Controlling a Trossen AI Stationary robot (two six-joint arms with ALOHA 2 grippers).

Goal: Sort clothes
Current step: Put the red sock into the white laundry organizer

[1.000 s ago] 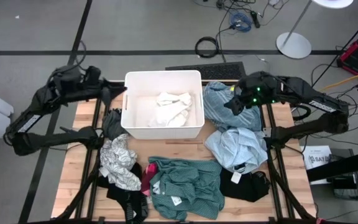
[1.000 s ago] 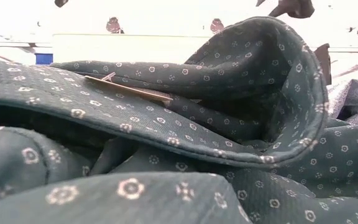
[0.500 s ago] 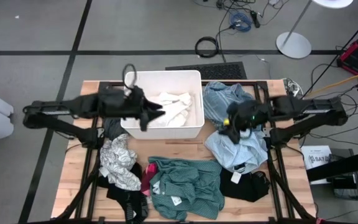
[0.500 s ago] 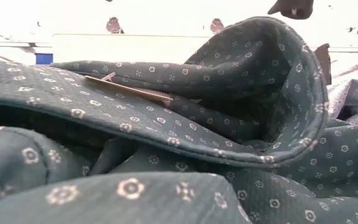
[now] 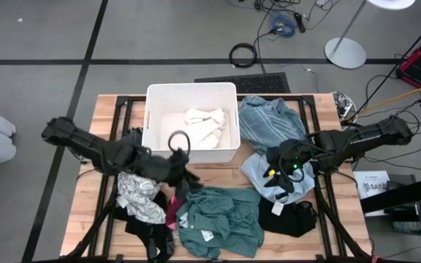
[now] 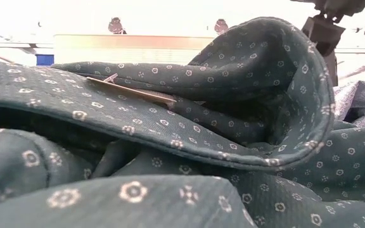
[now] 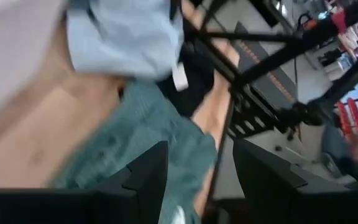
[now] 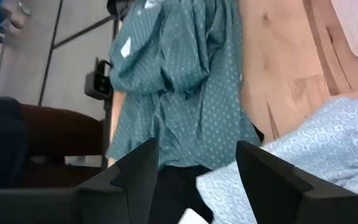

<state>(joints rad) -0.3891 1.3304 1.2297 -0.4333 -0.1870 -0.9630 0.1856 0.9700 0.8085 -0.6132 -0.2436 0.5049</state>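
Teal-green shirt point(image 5: 219, 220) lies crumpled at the near edge of the wooden surface point(image 5: 210, 172), with a light blue shirt point(image 5: 280, 172) beside it. Left pincer point(image 5: 185, 179), fingers apart and empty, hovers above the teal one; right pincer point(image 5: 278, 177), also apart, hangs over the blue.

The teal-green garment point(image 6: 170, 145) fills the low view, hiding the table behind.

A robotics lab: grey taped floor point(image 5: 42, 44), loose cables point(image 5: 245, 54), a framed wooden table point(image 5: 218, 174).
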